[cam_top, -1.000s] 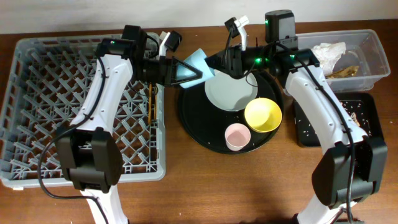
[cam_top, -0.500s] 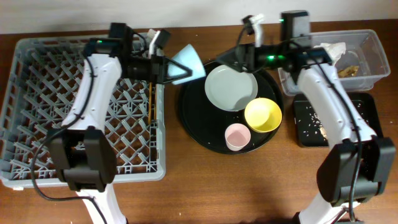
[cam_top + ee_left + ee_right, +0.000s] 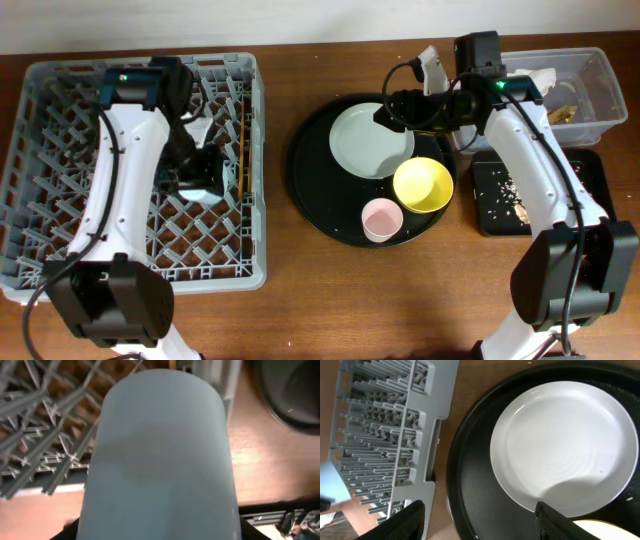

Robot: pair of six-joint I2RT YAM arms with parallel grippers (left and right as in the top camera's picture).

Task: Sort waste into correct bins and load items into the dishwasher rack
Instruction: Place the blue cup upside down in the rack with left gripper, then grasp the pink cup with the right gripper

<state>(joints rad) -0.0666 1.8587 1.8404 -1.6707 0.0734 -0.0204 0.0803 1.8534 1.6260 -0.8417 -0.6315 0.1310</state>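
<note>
My left gripper [image 3: 199,178] is shut on the light blue cup [image 3: 201,192] over the right half of the grey dishwasher rack [image 3: 60,150]. The cup [image 3: 160,460] fills the left wrist view and hides the fingers. Brown chopsticks [image 3: 243,165] lie in the rack beside it. My right gripper [image 3: 396,110] stands open and holds nothing above the white plate [image 3: 370,142]; the plate [image 3: 565,445] shows between its fingertips [image 3: 410,520]. The yellow bowl [image 3: 423,185] and the pink cup [image 3: 381,219] sit near the plate. The clear tub [image 3: 597,70] holds a white napkin [image 3: 528,80] and brown scraps [image 3: 556,115].
The plate, bowl and pink cup rest on a large round black tray [image 3: 320,205] in the middle of the wooden table. A shallow black rectangular tray [image 3: 585,195] with pale crumbs lies under the clear tub at the right edge. A strip of bare wood separates rack and round tray.
My right gripper has opened, let go of the light blue cup and drawn back over the plate. My left arm has swung left and carried the cup from the round tray's edge over the rack.
</note>
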